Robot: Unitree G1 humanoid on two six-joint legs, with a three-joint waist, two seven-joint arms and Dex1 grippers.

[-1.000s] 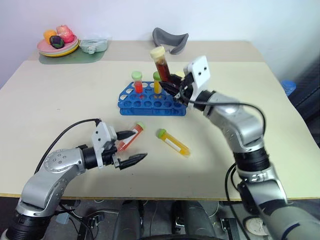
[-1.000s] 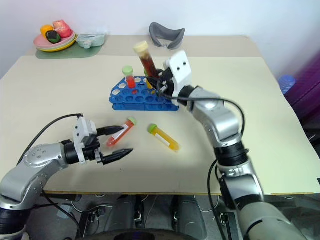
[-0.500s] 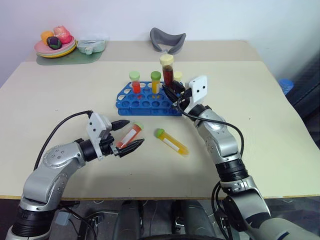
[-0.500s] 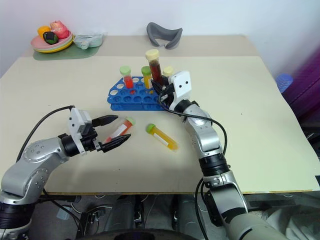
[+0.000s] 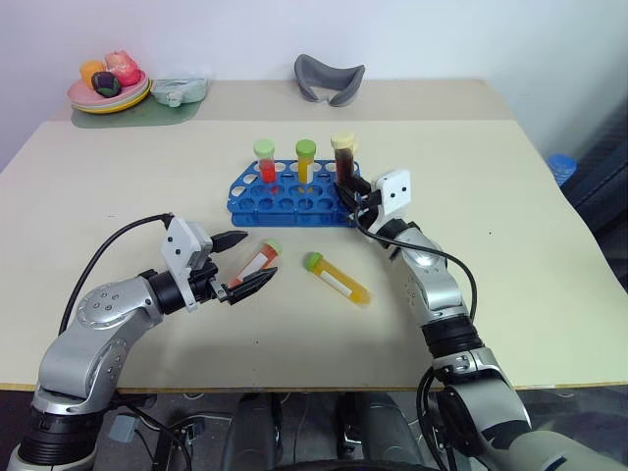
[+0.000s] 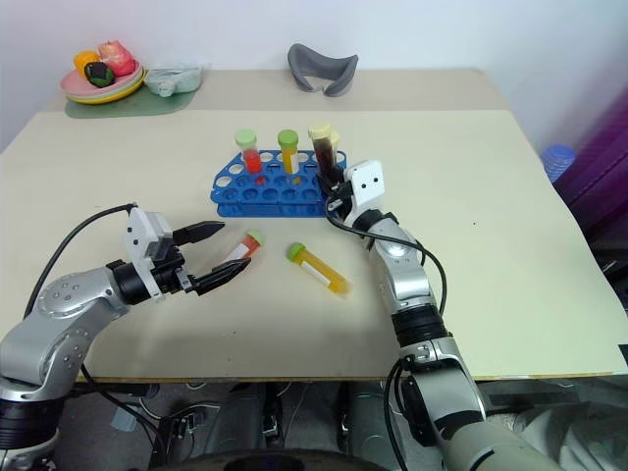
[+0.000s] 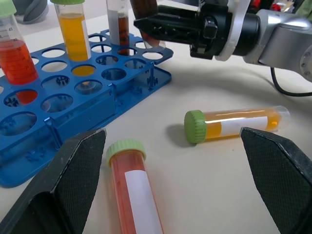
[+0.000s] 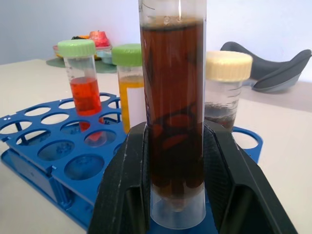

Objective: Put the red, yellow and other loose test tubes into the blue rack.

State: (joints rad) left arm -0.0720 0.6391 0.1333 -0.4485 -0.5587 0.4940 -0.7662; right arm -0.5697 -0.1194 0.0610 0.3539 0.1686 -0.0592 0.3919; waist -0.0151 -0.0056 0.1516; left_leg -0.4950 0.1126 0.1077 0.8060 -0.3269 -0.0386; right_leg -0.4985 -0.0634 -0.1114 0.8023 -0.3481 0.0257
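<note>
The blue rack [image 5: 290, 201] stands mid-table with a red tube [image 5: 266, 160], a yellow tube [image 5: 306, 159] and a cream-capped tube [image 8: 228, 87] upright in it. My right gripper [image 5: 349, 192] is shut on a dark brown tube [image 5: 343, 157], held upright with its bottom at the rack's right-end holes. I cannot tell whether it is seated. A loose red tube [image 5: 257, 263] with a green cap lies in front of the rack, between the fingers of my open left gripper [image 5: 259, 260], untouched. A loose yellow tube [image 5: 339, 278] lies just to its right.
At the back left sit a plate of fruit [image 5: 110, 90] on a green mat and a clear container [image 5: 183, 90]. A grey curved object [image 5: 330, 77] lies at the back centre. The table's front edge [image 5: 294, 385] is close behind my arms.
The right gripper has brought the brown tube down from a tilted, raised hold to upright at the rack's right end. The left gripper stays open by the red tube. The camera has barely shifted.
</note>
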